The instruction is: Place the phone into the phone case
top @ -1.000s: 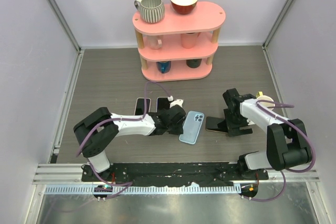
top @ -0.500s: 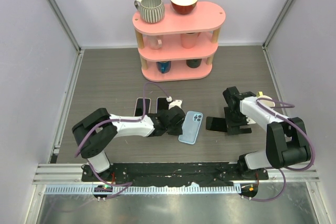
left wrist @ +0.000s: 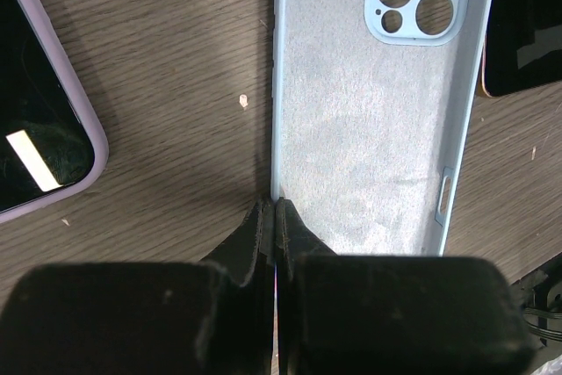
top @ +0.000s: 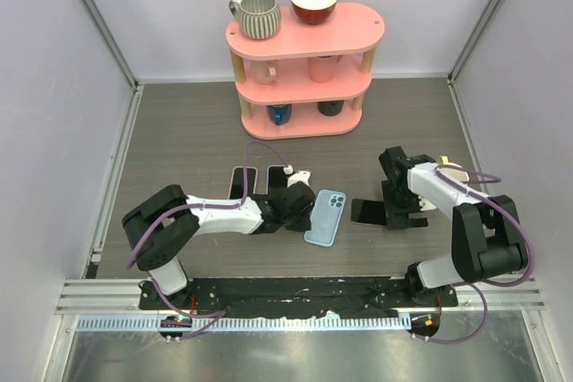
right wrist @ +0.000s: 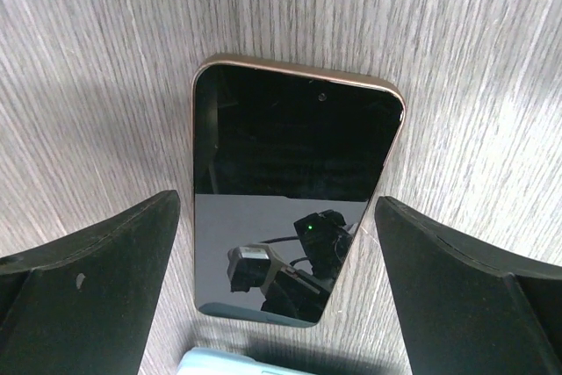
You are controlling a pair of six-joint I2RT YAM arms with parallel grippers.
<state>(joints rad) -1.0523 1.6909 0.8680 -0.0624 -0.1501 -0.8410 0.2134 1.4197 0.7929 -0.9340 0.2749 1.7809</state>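
Observation:
A light blue phone case (top: 326,216) lies inside-up on the table, its camera cut-out at the far end. My left gripper (top: 300,207) is shut on the case's left rim; the left wrist view shows the fingertips (left wrist: 276,208) pinching that edge of the case (left wrist: 369,111). A bare dark phone with a gold rim (top: 367,211) lies screen-up just right of the case. My right gripper (top: 397,207) is open over it. In the right wrist view the gripper (right wrist: 277,199) straddles the phone (right wrist: 294,155) without touching it, and a corner of the case (right wrist: 237,362) shows below.
Two other phones in cases (top: 240,181) (top: 277,176) lie just behind my left gripper; one shows in the left wrist view (left wrist: 35,129). A pink three-tier shelf (top: 358,24) with mugs and a bowl stands at the back. Walls close in both sides.
My right gripper has shifted slightly over the phone, still open. The left gripper and the case have barely moved.

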